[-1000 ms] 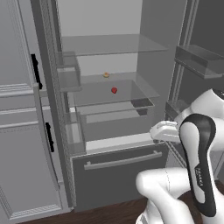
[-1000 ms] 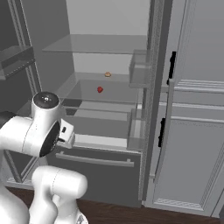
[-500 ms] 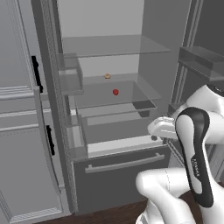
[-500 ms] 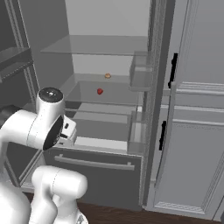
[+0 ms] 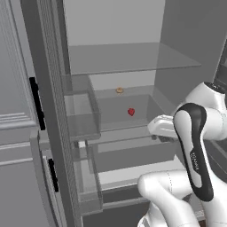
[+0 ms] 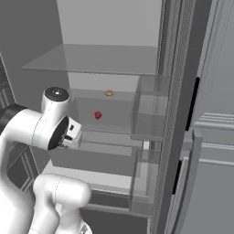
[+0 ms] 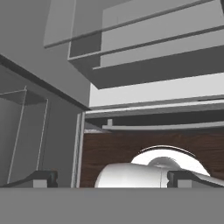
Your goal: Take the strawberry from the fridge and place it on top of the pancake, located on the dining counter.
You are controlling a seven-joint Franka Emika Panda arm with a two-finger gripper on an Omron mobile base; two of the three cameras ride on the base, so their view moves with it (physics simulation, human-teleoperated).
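Left door bins [image 5: 82,117] of the fridge [image 5: 48,88] are being passed close by; a swing of the arm could be clipping them or the glass shelf [image 5: 128,60] above. The strawberry [image 5: 131,112] is sitting on the mid shelf, well inside, w/ a small tan item [image 5: 119,90] farther back. It is roundish, so no clear long axis or pointing direction is being shown. At right, the gripper [image 7: 111,179] is being aimed down, jaws spread wide, nothing held. The berry could be nudged and rolled away if approached off-centre.

Flat, even rendered light; soft shadows, no glare.
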